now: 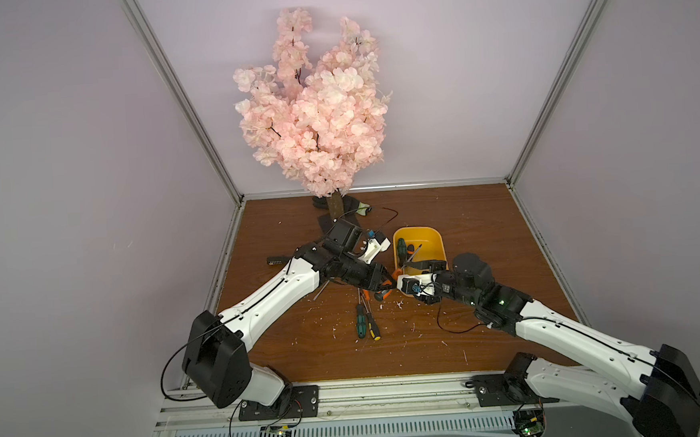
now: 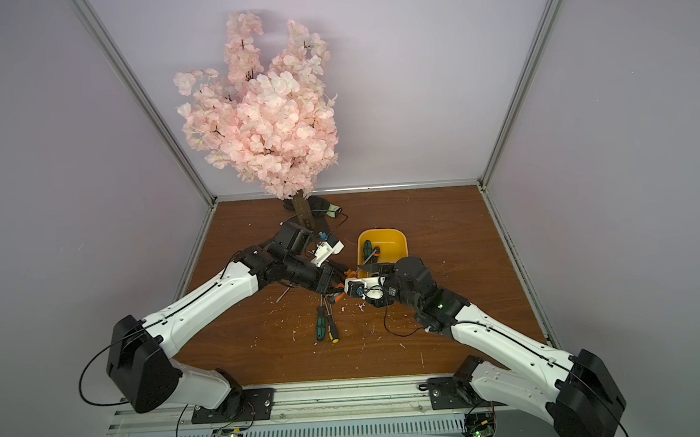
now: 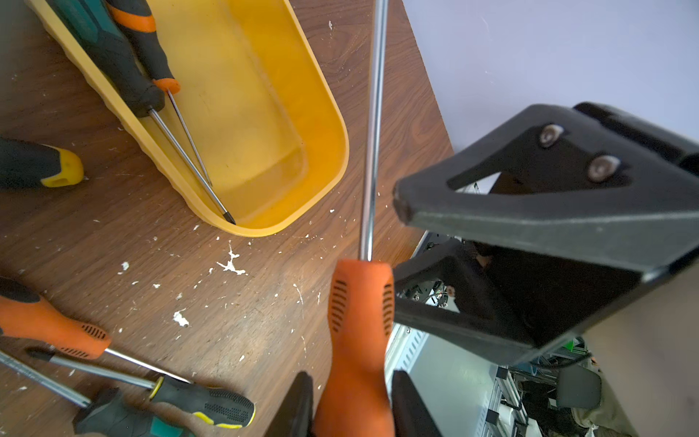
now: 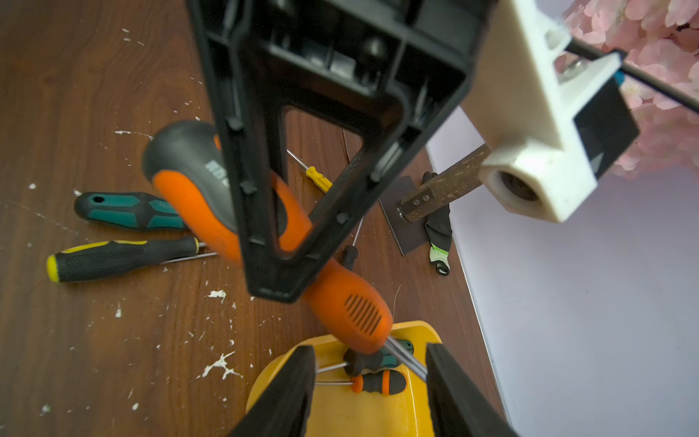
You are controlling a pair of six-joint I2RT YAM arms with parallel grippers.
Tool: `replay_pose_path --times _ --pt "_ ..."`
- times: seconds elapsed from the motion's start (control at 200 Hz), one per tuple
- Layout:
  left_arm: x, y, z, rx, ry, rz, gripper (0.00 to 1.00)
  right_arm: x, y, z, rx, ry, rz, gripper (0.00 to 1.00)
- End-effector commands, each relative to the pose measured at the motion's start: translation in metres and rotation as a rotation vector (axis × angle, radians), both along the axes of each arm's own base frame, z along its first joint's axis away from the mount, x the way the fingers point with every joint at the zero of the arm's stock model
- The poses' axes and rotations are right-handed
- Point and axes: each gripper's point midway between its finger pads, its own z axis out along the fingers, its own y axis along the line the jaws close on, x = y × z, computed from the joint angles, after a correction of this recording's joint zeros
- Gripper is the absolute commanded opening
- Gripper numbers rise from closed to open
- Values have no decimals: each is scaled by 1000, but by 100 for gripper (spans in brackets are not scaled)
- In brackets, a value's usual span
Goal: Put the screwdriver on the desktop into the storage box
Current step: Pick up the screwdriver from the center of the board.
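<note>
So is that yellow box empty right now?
No, in the left wrist view the yellow storage box holds a teal-handled screwdriver and a smaller black-and-orange screwdriver.

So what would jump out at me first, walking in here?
A big pink blossom tree stands at the back of the desktop. Near the middle sits a yellow storage box, two screwdrivers already inside. Beside it, the left arm's fingers clamp an orange-handled screwdriver.
</note>
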Motion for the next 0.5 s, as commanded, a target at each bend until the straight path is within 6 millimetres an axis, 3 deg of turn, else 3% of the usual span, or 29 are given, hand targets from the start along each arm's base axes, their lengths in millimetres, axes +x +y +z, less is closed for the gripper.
replay_pose_path --times 0.0,0.285,0.495 --pt "-4 0 17 -50 -12 -30 6 6 7 25 15 -75 11 53" --pt "-13 -5 21 -68 -6 -60 6 11 13 29 5 -98 22 50" --pt "-8 -3 19 -48 -25 -37 8 4 14 30 7 -82 45 29"
